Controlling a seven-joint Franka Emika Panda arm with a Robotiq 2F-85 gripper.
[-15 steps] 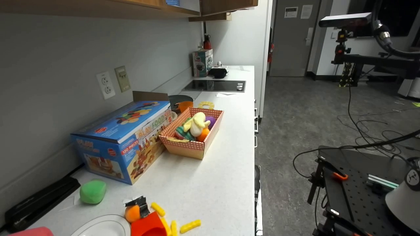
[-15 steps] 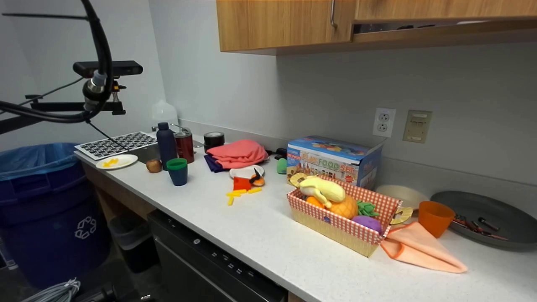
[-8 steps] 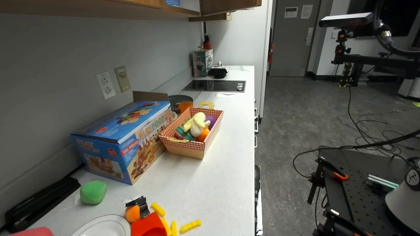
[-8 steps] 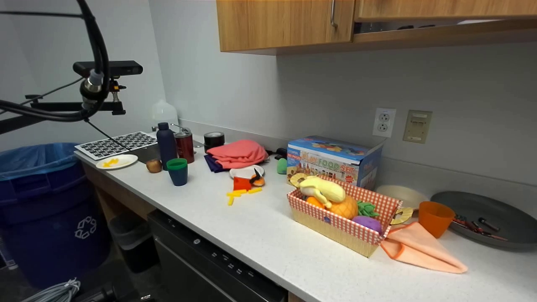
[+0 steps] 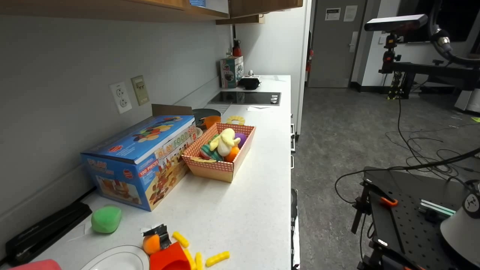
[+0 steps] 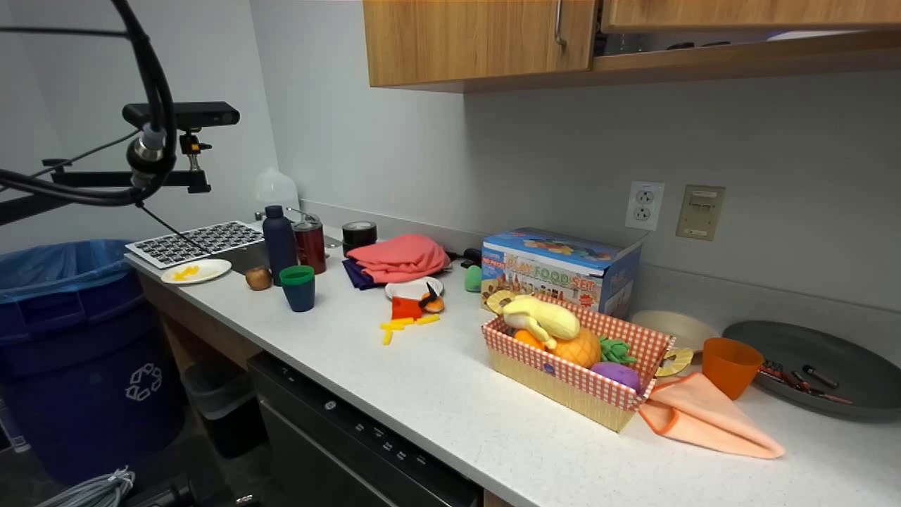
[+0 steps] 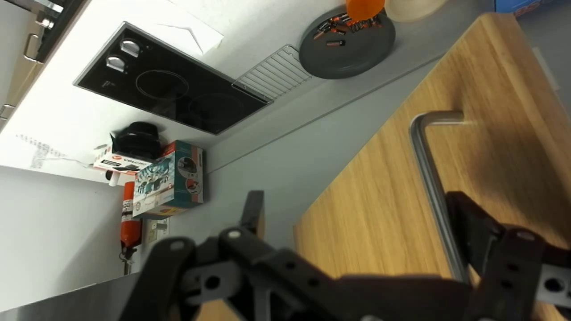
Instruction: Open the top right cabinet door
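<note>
The top right cabinet door (image 5: 264, 8) is swung out from its cabinet in both exterior views, where only its lower part shows. Its wooden face (image 7: 383, 209) fills the right of the wrist view, and a bent metal handle (image 7: 429, 174) runs down it. My gripper (image 7: 354, 198) has its jaws wide apart. The right finger (image 7: 477, 223) lies along the far side of the handle bar and seems to touch it. The left finger (image 7: 253, 211) stands free, past the door's edge. Neither exterior view shows the gripper.
A neighbouring cabinet door (image 6: 479, 39) with its own handle sits flat beside the swung one. Below, the white counter (image 6: 394, 380) holds a play food box (image 5: 138, 153), a checked basket (image 5: 210, 170) and a grey pan (image 6: 795, 331). Arm cables (image 6: 158, 91) hang at one side.
The door has swung farther outward; its outer edge has shifted right in an exterior view and the gap under it has widened. The arm's cables have moved slightly away from the cabinet.
</note>
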